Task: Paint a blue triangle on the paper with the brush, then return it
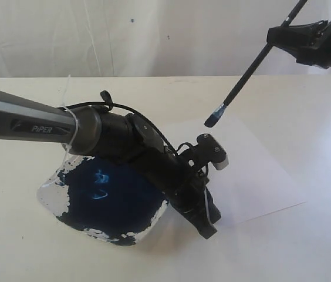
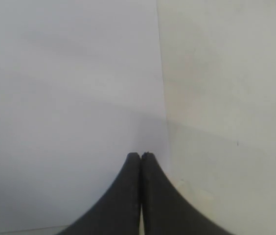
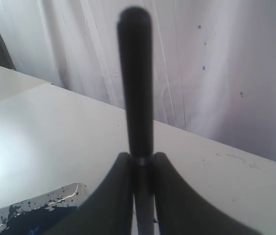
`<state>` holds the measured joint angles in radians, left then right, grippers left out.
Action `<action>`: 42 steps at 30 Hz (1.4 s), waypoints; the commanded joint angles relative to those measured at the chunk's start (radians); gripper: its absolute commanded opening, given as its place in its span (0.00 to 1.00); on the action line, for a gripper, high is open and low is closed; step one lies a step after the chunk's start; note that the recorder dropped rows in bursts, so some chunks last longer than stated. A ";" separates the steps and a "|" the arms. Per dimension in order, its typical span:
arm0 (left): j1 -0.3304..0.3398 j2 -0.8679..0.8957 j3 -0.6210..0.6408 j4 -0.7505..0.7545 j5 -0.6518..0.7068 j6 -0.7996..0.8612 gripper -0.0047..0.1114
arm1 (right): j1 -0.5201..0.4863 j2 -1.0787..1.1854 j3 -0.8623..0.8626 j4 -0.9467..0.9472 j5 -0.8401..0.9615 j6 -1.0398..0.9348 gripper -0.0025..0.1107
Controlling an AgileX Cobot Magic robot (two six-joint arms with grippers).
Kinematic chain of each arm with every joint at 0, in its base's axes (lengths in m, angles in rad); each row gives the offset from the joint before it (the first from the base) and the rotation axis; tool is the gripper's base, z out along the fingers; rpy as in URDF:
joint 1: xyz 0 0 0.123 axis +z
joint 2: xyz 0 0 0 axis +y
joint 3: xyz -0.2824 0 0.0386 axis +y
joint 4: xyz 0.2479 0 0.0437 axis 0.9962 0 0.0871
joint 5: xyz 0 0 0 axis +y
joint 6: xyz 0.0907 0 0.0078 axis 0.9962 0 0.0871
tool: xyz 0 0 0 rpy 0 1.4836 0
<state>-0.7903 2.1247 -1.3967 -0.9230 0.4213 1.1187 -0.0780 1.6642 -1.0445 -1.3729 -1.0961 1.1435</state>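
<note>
The brush (image 1: 253,67) is in my right gripper (image 1: 278,34), whose jaws are closed on the black handle high up, well away from the bristles. It slants down and toward the middle of the scene. Its blue-stained bristle tip (image 1: 214,117) is the lowest point and hangs in the air, clear of the surface, and in the exterior view it sits over the far corner of the paper (image 1: 253,170). In my right wrist view the handle (image 3: 135,83) runs straight out from between the two dark fingers (image 3: 123,196), pinched where they meet. The paper lies flat on the cream table (image 1: 306,247), and the part of it that shows is plain white. My left gripper (image 1: 206,226) is down low at the sheet's near edge, with its jaws pressed together and nothing between them. In the left wrist view its tips (image 2: 140,155) sit over the white sheet (image 2: 69,98), just beside the edge where it meets the table (image 2: 226,98). I cannot tell whether they touch the paper. Just beside that gripper, partly under my left arm (image 1: 36,123), is the paint dish (image 1: 48,194) with its wide dark-blue pool (image 1: 112,200), spattered at the rim. Its corner also shows in the right wrist view (image 3: 35,208). A pale curtain (image 1: 154,35) hangs behind the table.
</note>
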 commanded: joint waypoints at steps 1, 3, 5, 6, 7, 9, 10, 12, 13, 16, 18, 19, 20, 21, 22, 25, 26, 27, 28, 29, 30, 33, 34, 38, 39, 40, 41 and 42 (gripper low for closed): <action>-0.002 -0.003 0.004 -0.008 0.020 0.003 0.04 | 0.002 0.037 -0.001 0.016 -0.013 -0.018 0.02; -0.002 -0.003 0.004 -0.008 0.020 0.003 0.04 | 0.002 0.052 -0.001 0.016 -0.023 -0.018 0.02; -0.002 -0.003 0.004 -0.008 0.020 0.003 0.04 | 0.002 0.068 -0.001 0.016 -0.044 -0.018 0.02; -0.002 -0.003 0.004 -0.008 0.020 0.003 0.04 | 0.004 0.075 -0.001 0.016 -0.052 -0.018 0.02; -0.002 -0.003 0.004 -0.008 0.020 0.003 0.04 | 0.007 0.082 -0.001 0.018 -0.053 -0.019 0.02; -0.002 -0.003 0.004 -0.008 0.020 0.003 0.04 | 0.012 0.090 -0.001 0.018 -0.053 -0.022 0.02; -0.002 -0.003 0.004 -0.008 0.020 0.003 0.04 | 0.019 0.094 -0.001 0.018 -0.053 -0.022 0.02; -0.002 -0.003 0.004 -0.008 0.020 0.003 0.04 | 0.026 0.107 -0.001 0.016 -0.053 -0.023 0.02; -0.002 -0.003 0.004 -0.008 0.020 0.003 0.04 | 0.028 0.110 -0.001 0.013 -0.048 -0.026 0.02; -0.002 -0.003 0.004 -0.008 0.020 0.003 0.04 | 0.031 0.116 -0.001 0.009 -0.044 -0.064 0.02; -0.002 -0.003 0.004 -0.008 0.020 0.003 0.04 | 0.031 0.118 -0.001 0.007 -0.039 -0.068 0.02; -0.002 -0.003 0.004 -0.008 0.020 0.003 0.04 | 0.031 0.120 -0.001 0.007 -0.030 -0.068 0.02; -0.002 -0.003 0.004 -0.008 0.020 0.003 0.04 | 0.031 0.120 -0.001 0.005 -0.025 -0.068 0.02; -0.002 -0.003 0.004 -0.008 0.020 0.003 0.04 | 0.031 0.122 -0.001 0.001 -0.024 -0.068 0.02; -0.002 -0.003 0.004 -0.008 0.025 0.003 0.04 | 0.031 0.122 -0.001 0.001 -0.024 -0.068 0.02; 0.000 -0.015 0.004 -0.008 0.040 0.003 0.04 | 0.031 0.122 -0.001 0.001 -0.024 -0.068 0.02; 0.000 -0.019 0.004 -0.008 0.040 0.003 0.04 | 0.031 0.122 -0.001 0.001 -0.024 -0.068 0.02; 0.000 -0.025 0.004 -0.006 0.034 0.003 0.04 | 0.031 0.122 -0.001 0.001 -0.024 -0.068 0.02; 0.000 -0.032 0.004 -0.006 0.017 0.003 0.04 | 0.031 0.122 -0.001 0.001 -0.024 -0.068 0.02; 0.000 -0.040 0.004 -0.006 0.002 0.003 0.04 | 0.031 0.122 -0.001 0.001 -0.024 -0.068 0.02; 0.000 -0.043 0.004 -0.006 -0.012 0.003 0.04 | 0.031 0.122 -0.001 0.001 -0.024 -0.068 0.02; 0.000 -0.049 -0.001 -0.014 -0.051 0.003 0.04 | 0.031 0.122 -0.001 0.001 -0.024 -0.068 0.02; 0.000 -0.049 -0.001 -0.019 -0.069 0.003 0.04 | 0.031 0.122 -0.001 0.003 -0.024 -0.068 0.02; 0.000 -0.039 0.001 -0.019 -0.079 0.003 0.04 | 0.031 0.122 -0.001 0.009 -0.024 -0.068 0.02; 0.000 -0.037 0.001 -0.019 -0.076 0.003 0.04 | 0.031 0.122 -0.001 0.009 -0.024 -0.068 0.02; 0.000 -0.037 0.001 -0.019 -0.072 0.003 0.04 | 0.031 0.122 -0.001 0.009 -0.024 -0.068 0.02; 0.000 -0.037 0.001 -0.019 -0.072 0.003 0.04 | 0.031 0.122 -0.001 0.009 -0.024 -0.068 0.02; 0.000 -0.037 0.001 -0.019 -0.072 0.003 0.04 | 0.031 0.122 -0.001 0.009 -0.024 -0.068 0.02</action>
<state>-0.7903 2.0854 -1.3967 -0.9229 0.3318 1.1187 -0.0487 1.7863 -1.0445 -1.3708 -1.1159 1.0893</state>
